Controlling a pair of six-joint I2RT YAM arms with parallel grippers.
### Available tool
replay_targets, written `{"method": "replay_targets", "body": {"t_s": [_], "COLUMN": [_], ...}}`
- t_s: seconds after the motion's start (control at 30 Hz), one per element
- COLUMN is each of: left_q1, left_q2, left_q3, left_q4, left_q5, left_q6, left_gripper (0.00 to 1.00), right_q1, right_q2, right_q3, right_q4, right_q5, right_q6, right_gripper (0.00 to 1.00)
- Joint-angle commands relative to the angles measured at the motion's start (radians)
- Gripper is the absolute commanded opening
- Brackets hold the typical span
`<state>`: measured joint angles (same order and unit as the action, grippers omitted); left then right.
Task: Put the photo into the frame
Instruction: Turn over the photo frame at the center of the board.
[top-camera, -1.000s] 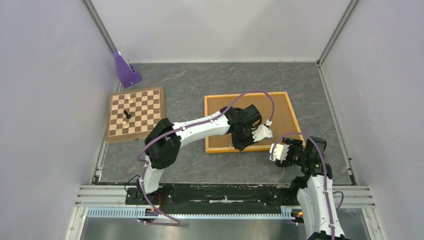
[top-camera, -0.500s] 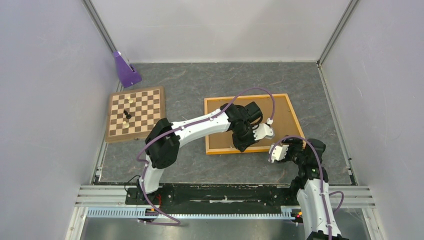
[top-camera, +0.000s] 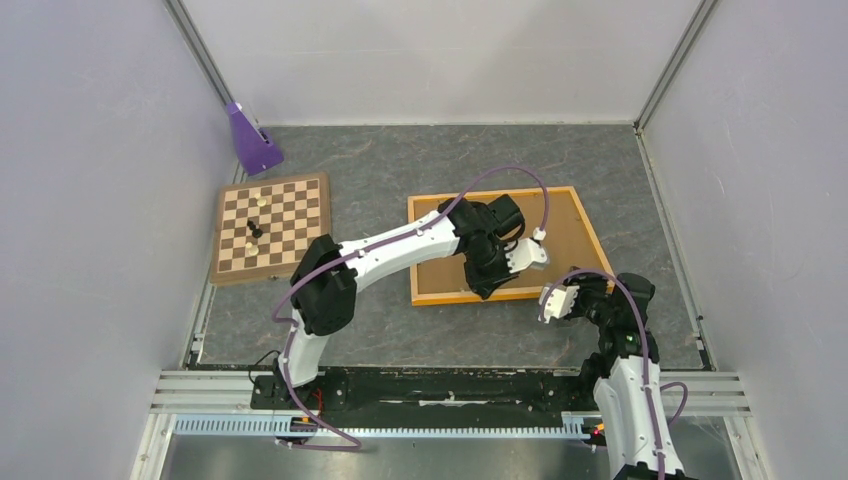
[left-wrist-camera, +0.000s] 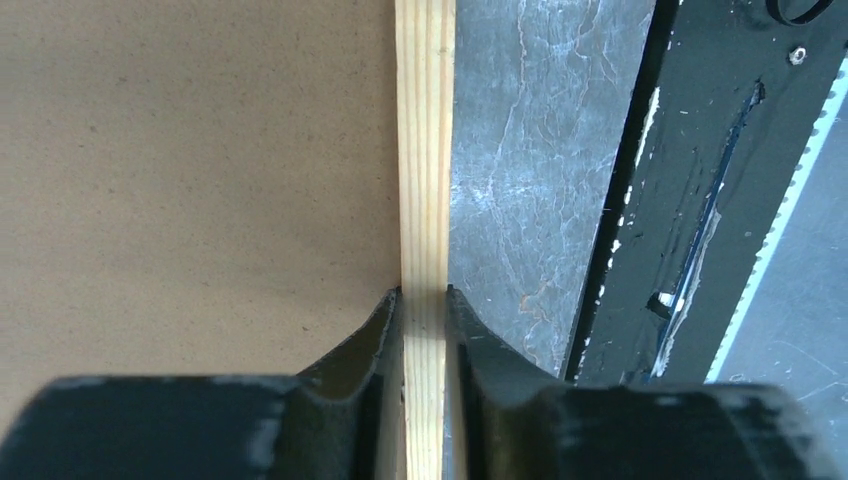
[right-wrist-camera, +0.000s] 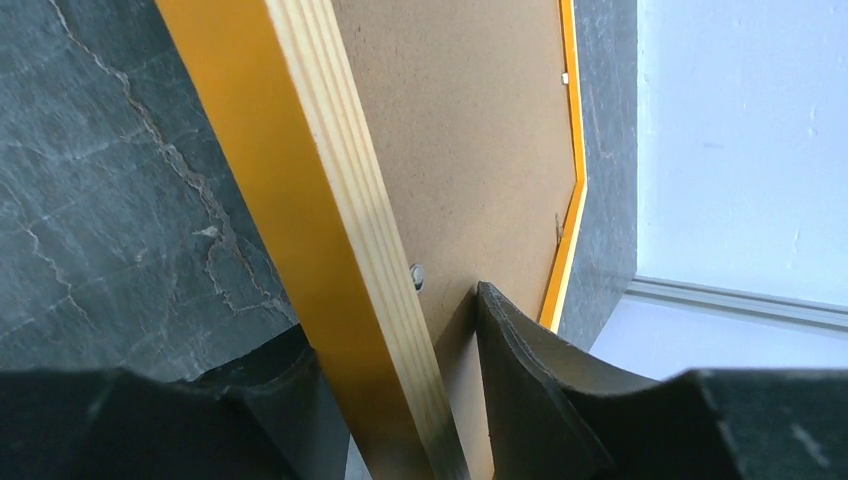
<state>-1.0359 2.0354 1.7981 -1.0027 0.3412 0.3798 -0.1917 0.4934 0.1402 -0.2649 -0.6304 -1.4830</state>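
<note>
The frame (top-camera: 572, 232) lies back up on the bench (top-camera: 400, 160), brown fibreboard uppermost inside its orange rails.

From above, the left arm reaches across the frame's near-left part and hides the board there. The left pincer (top-camera: 487, 288) comes down on the near rail, and the right pincer (top-camera: 556, 302) sits at the frame's near-right corner. How either one stands on the rail cannot be read from this view.

The left wrist view settles it for that side. The left pincer (left-wrist-camera: 424, 320) is clamped on the pale wood rail of the frame (left-wrist-camera: 425, 150), one finger on the fibreboard side and one on the outer side, both touching.

The right wrist view shows the right pincer (right-wrist-camera: 395, 320) spread apart astride a rail of the frame (right-wrist-camera: 330, 200). Its inner finger (right-wrist-camera: 530, 380) stands off the wood with board showing between. A small metal fitting (right-wrist-camera: 416, 275) sits on the board just beside that rail.

Left of the frame and well apart from it lies a chessboard (top-camera: 272, 228) with a few pieces. Beyond that, a purple object (top-camera: 252, 140) stands in the corner.
</note>
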Motion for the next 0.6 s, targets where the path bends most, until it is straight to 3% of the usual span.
{"method": "replay_targets", "body": {"t_s": [0.0, 0.07, 0.2, 0.57], "left_q1": [0.009, 0.013, 0.026, 0.091], "left_q2": [-0.065, -0.087, -0.134, -0.253], "left_q3": [0.061, 0.079, 0.136, 0.337], "left_q4": [0.003, 0.008, 0.007, -0.021], "left_q5": [-0.014, -0.054, -0.150, -0.385], "left_q6": [-0.016, -0.010, 0.004, 0.077], "left_gripper": [0.40, 0.55, 0.67, 0.80], "right_q1": [0.005, 0.005, 0.005, 0.005], "right_q2": [0.019, 0.030, 0.052, 0.263], "right_q3": [0.115, 0.151, 0.235, 0.619], "right_q4": [-0.122, -0.149, -0.204, -0.481], "right_q5": [-0.054, -0.060, -0.086, -0.161], "right_q6": [0.055, 0.059, 0.085, 0.202], "right_gripper": [0.03, 0.00, 0.00, 0.00]}}
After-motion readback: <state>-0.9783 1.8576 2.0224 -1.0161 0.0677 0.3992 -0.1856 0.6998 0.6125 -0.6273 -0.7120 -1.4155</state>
